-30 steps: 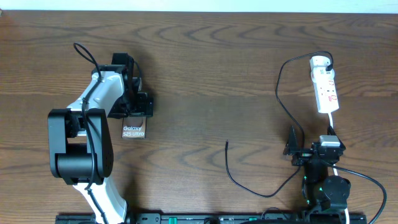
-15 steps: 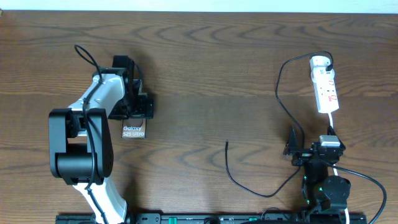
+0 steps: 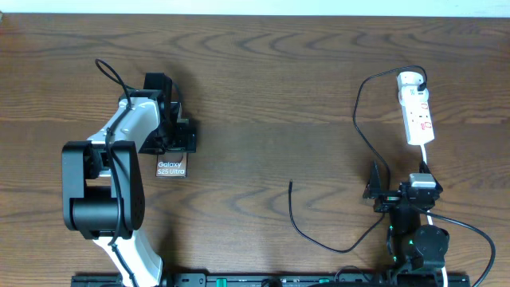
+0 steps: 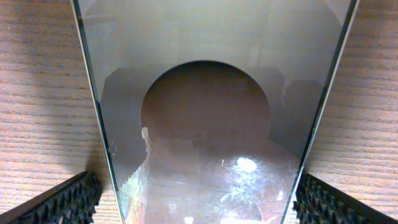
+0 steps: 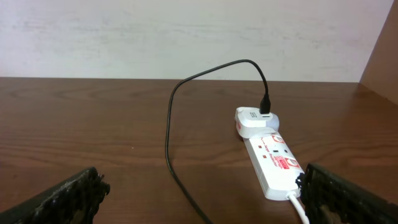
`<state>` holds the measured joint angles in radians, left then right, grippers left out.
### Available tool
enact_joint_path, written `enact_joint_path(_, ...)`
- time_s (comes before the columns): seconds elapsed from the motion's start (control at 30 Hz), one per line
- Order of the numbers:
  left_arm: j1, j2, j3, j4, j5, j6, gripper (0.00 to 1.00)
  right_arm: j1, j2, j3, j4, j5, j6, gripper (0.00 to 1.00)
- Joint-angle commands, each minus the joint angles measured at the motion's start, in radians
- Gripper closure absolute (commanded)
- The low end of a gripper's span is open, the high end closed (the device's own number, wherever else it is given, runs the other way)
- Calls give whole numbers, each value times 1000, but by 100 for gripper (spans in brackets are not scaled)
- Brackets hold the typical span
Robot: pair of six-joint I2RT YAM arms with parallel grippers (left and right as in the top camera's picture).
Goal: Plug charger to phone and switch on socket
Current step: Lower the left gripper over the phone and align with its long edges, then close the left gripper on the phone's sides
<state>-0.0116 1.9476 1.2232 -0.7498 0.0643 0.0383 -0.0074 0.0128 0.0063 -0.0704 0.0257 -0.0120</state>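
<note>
Beside both phone [image 4: 205, 124] edges, left fingers [image 4: 62, 199] spread.

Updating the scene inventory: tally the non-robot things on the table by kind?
phone: 1
charger cable: 1
power strip: 1
white adapter, plugged into the strip's end: 1
Total: 4

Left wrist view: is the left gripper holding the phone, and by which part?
No: the left gripper straddles the phone, a finger beside each long edge, but is still open.
</note>
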Motion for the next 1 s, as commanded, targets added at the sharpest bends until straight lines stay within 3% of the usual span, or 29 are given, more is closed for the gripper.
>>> enact_joint_path(0.0,3,22,-32,7,15,11,2,-9,-5,-1,-4,-2,-12,1)
enact_joint_path(0.97,3,22,-87,50,15,48,2,-9,-5,-1,-4,-2,-12,1)
